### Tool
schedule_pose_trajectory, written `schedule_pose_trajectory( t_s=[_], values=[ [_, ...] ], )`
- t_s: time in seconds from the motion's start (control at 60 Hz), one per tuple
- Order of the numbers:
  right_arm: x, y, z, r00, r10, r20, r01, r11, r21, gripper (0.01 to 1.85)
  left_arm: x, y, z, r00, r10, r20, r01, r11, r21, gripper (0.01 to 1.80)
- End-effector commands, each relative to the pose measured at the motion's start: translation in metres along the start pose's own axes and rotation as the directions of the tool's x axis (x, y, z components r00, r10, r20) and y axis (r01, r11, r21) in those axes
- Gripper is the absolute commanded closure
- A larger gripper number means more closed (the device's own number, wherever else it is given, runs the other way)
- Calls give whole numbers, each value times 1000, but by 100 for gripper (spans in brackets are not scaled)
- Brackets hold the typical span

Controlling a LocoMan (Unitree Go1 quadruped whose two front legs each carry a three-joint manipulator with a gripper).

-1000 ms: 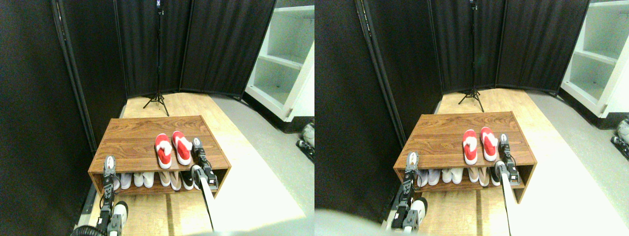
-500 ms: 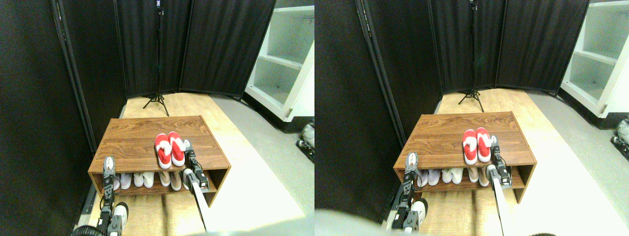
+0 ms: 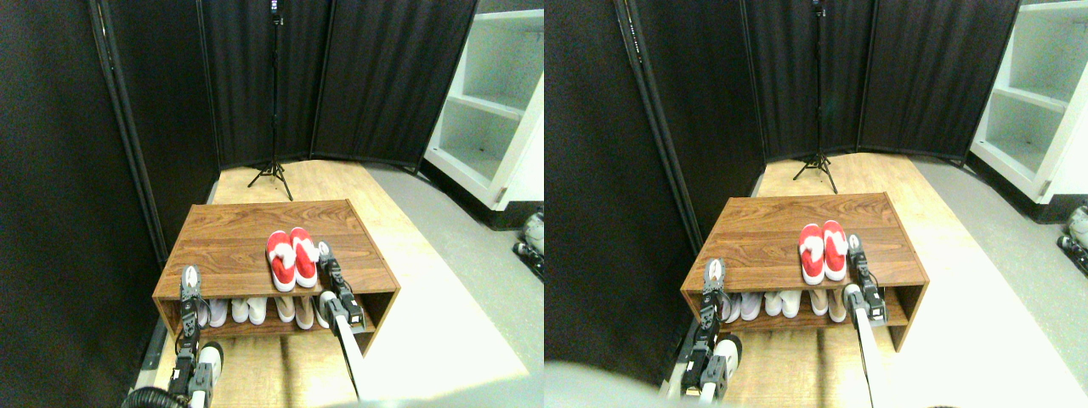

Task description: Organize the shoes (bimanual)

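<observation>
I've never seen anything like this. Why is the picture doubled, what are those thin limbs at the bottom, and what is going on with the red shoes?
The picture is doubled because one wide camera on a four-legged robot has two eyes, both looking forward and down. The pale limbs are its two arms, each ending in a small pale gripper. The right gripper sits against the right side of the red shoes, which stand side by side on top of a wooden shoe rack. The left gripper is at the rack's front left corner, holding nothing. Other pale shoes fill the shelf underneath. Black curtains stand behind.
</observation>
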Motion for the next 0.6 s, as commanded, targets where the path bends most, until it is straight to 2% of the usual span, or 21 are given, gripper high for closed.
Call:
schedule_pose_trajectory(
  t_s=[0.017,0.083,0.117,0.167,0.233,0.267,0.333,0.35,0.6],
  values=[
    [-14,12,12,999,28,32,-27,1000,-15,185,3,-2,-3,1000,-23,5,23,1000,6,180],
    [-27,26,22,993,109,39,-106,993,-56,185,5,-3,-4,1000,-22,3,22,1000,0,180],
    [-28,27,24,992,121,38,-118,991,-63,185,5,-3,-4,1000,-22,2,22,1000,-2,180],
    [-39,37,31,985,170,35,-167,983,-77,185,6,-3,-6,1000,-20,-5,20,1000,-24,180],
    [-54,45,38,978,205,34,-203,978,-57,185,7,-3,-8,1000,-17,-16,17,999,-48,180],
    [-56,46,38,978,207,36,-205,977,-56,185,7,-3,-8,1000,-16,-17,15,999,-48,180],
    [-66,52,42,969,243,33,-241,969,-57,185,7,-4,-10,1000,-12,-22,11,999,-49,180],
    [-71,53,44,962,271,33,-269,961,-66,185,7,-5,-10,1000,-11,-22,10,999,-48,180],
    [-103,49,44,955,297,5,-297,955,-7,185,3,-8,-12,999,14,-37,-16,999,-45,180]
  ],
)
